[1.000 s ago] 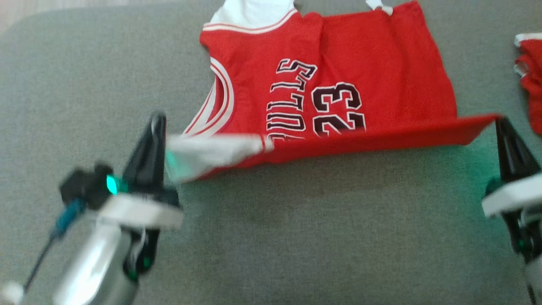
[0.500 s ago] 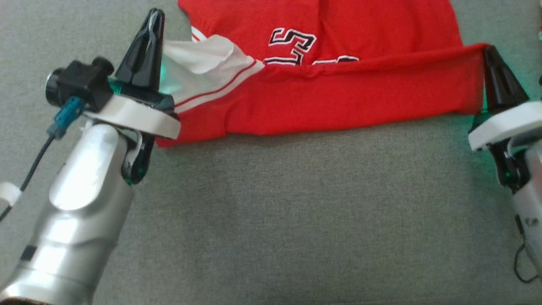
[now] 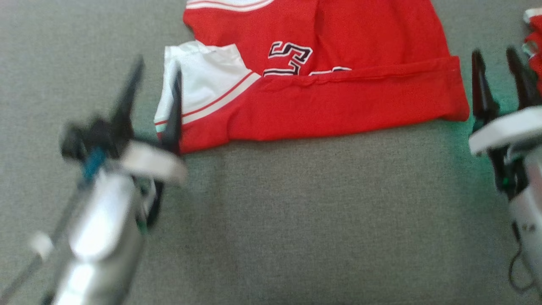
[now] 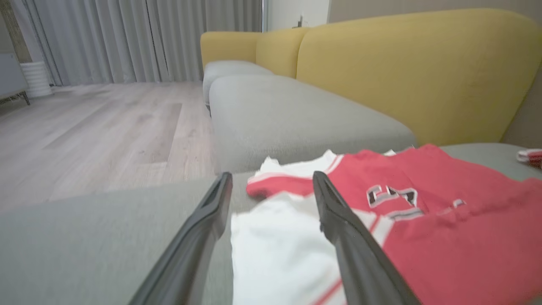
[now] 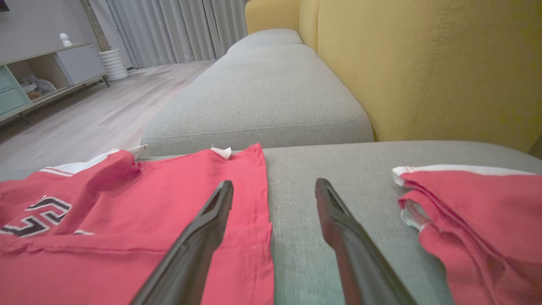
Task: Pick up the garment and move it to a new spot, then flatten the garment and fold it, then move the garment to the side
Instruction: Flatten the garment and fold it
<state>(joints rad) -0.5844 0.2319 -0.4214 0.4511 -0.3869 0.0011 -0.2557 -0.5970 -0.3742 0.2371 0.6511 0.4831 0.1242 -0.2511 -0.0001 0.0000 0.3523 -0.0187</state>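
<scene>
Your left gripper (image 3: 157,70) and right gripper (image 3: 494,54) stand spread at either end of the red garment (image 3: 338,101), part-folded on the grey cushion (image 3: 296,212); lift straight up so the left one doesn't drag its white corner (image 3: 203,72)

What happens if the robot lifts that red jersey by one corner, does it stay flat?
Probably not: the red jersey lies limp and folded over itself, so it would likely droop and unfold. It looks thin, so probably light. Pushed across the grey sofa cushion, it would likely bunch into wrinkles rather than slide.
</scene>
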